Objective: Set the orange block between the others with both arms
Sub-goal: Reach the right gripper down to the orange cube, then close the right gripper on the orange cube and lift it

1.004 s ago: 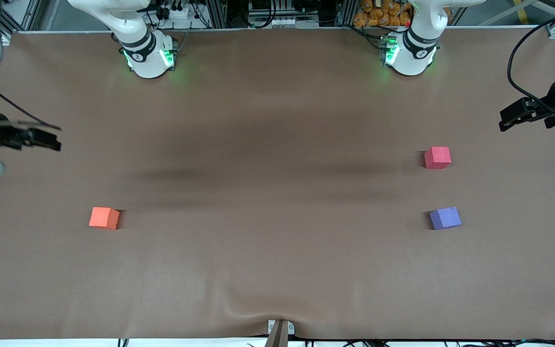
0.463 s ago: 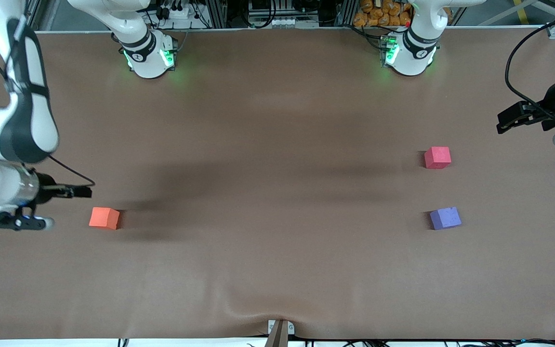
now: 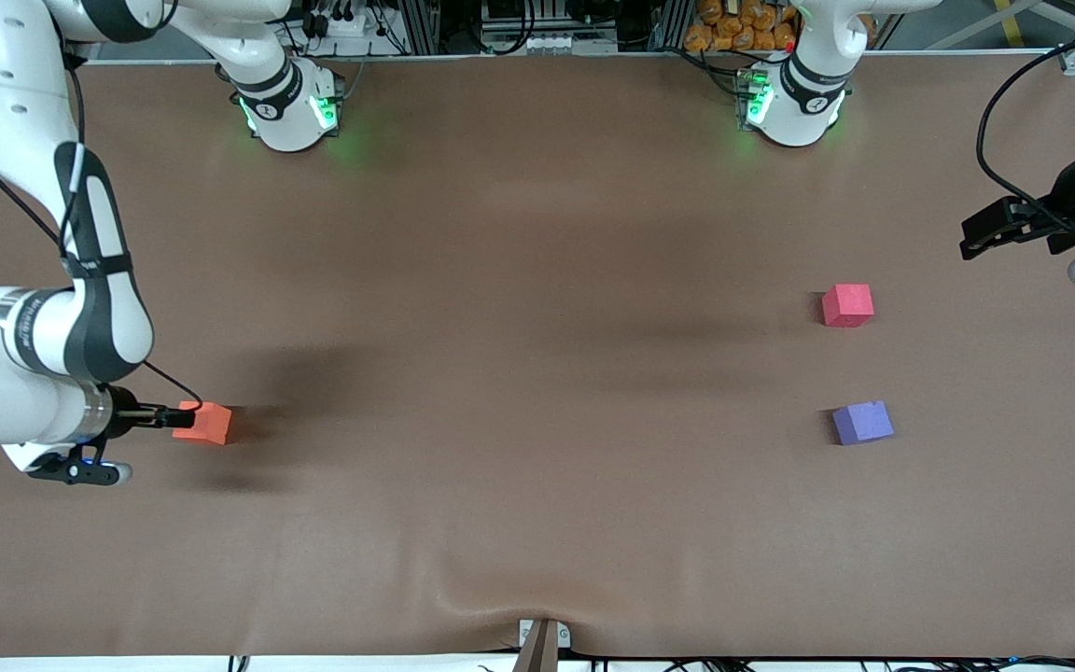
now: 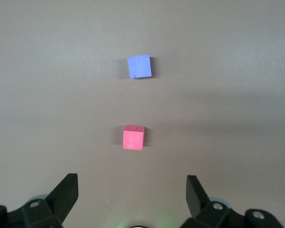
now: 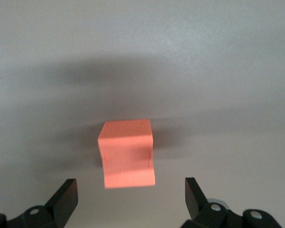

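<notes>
The orange block (image 3: 202, 422) lies on the brown table toward the right arm's end. My right gripper (image 3: 183, 419) is above it, open, its tips still well short of the block. In the right wrist view the orange block (image 5: 127, 153) sits just ahead of the open right gripper (image 5: 130, 197), not between the fingers. The pinkish-red cube (image 3: 847, 305) and the purple-blue cube (image 3: 862, 422) sit apart toward the left arm's end, the purple-blue one nearer the front camera. My left gripper (image 3: 978, 236) waits in the air at that end, open and empty. The left wrist view shows the pinkish-red cube (image 4: 133, 137) and the purple-blue cube (image 4: 139, 66) ahead of the left gripper (image 4: 132, 190).
The arm bases (image 3: 290, 107) (image 3: 789, 103) stand along the table's back edge. A fold in the brown cover (image 3: 500, 597) and a metal bracket (image 3: 542, 639) sit at the front edge. Bare table lies between the pinkish-red and purple-blue cubes.
My right arm has swung in from the table's end and come down toward the orange block. The left gripper has barely shifted. No block has moved.
</notes>
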